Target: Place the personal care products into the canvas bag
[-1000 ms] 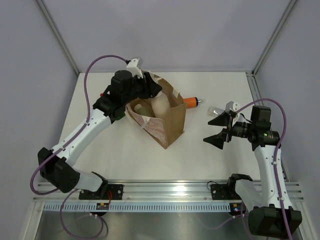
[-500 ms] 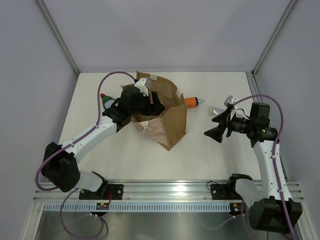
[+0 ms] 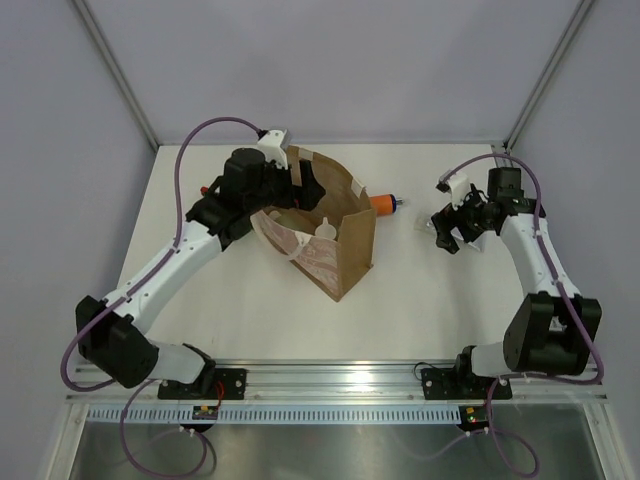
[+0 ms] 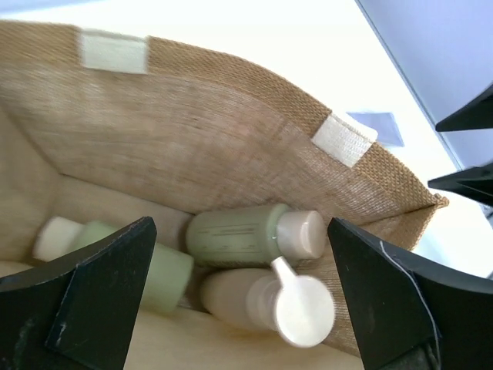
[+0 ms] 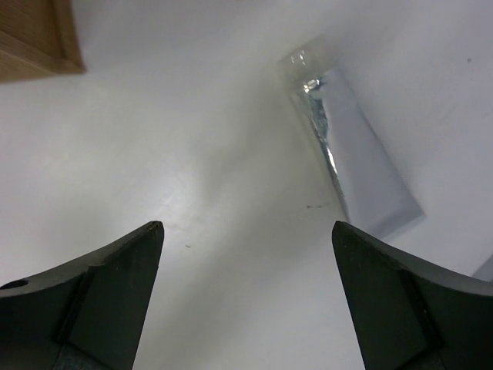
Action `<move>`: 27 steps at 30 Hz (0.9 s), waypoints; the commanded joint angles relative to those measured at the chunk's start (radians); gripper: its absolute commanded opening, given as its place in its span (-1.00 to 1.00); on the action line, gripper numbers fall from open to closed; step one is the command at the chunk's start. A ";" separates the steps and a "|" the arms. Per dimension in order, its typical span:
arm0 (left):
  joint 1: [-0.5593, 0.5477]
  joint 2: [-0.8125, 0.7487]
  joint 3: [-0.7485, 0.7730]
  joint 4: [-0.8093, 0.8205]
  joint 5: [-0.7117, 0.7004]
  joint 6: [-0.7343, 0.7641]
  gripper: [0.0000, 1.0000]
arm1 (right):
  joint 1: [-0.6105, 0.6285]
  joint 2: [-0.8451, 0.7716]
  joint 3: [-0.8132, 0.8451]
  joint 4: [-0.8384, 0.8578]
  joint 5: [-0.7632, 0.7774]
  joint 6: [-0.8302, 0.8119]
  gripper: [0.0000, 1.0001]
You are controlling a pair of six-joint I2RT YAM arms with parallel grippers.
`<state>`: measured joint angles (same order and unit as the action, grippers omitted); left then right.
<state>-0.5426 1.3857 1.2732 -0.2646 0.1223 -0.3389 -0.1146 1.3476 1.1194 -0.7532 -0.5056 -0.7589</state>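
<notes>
1. Above the bag (image 3: 345, 250) mouth, my left gripper (image 4: 240, 222) hangs wide and empty; three bottles (image 4: 235, 237) lie inside.
2. My right gripper (image 5: 246, 225) spreads wide over the tube (image 5: 358, 166), with white table (image 5: 192, 154) all around it.

Orange bottle (image 3: 381, 203) partly hidden behind canvas bag (image 3: 350, 252).

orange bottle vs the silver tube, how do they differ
The orange bottle is round and bright; the silver tube is flat and grey. The orange bottle lies close beside the canvas bag; the silver tube lies farther right, by the open right gripper. Both lie on the table, unbagged.
</notes>
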 commanded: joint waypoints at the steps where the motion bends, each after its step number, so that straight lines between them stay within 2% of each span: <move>1: 0.021 -0.109 0.064 -0.054 -0.045 0.099 0.98 | 0.044 0.114 0.082 -0.038 0.226 -0.154 0.99; 5: 0.027 -0.256 0.048 -0.152 -0.175 0.143 0.98 | 0.078 0.263 0.164 -0.035 0.259 -0.195 0.99; 8: 0.032 -0.446 -0.064 -0.162 -0.257 0.146 0.97 | 0.089 0.399 0.236 -0.038 0.259 -0.200 0.99; 9: 0.033 -0.499 -0.145 -0.160 -0.279 0.132 0.98 | 0.093 0.424 0.267 -0.029 0.269 -0.198 0.99; 10: 0.033 -0.601 -0.184 -0.160 -0.300 0.124 0.98 | 0.099 0.447 0.279 -0.026 0.291 -0.198 0.99; 13: 0.035 -0.761 -0.296 -0.221 -0.358 0.106 0.98 | 0.108 0.533 0.322 -0.006 0.321 -0.198 0.99; 20: 0.035 -0.951 -0.452 -0.358 -0.377 0.040 0.98 | 0.170 0.706 0.456 -0.034 0.363 -0.169 0.97; 27: 0.035 -1.030 -0.515 -0.387 -0.357 -0.038 0.98 | 0.174 0.766 0.493 -0.084 0.403 -0.178 0.84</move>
<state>-0.5110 0.3847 0.7559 -0.6662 -0.2226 -0.3325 0.0563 2.0975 1.5688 -0.7883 -0.1448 -0.9253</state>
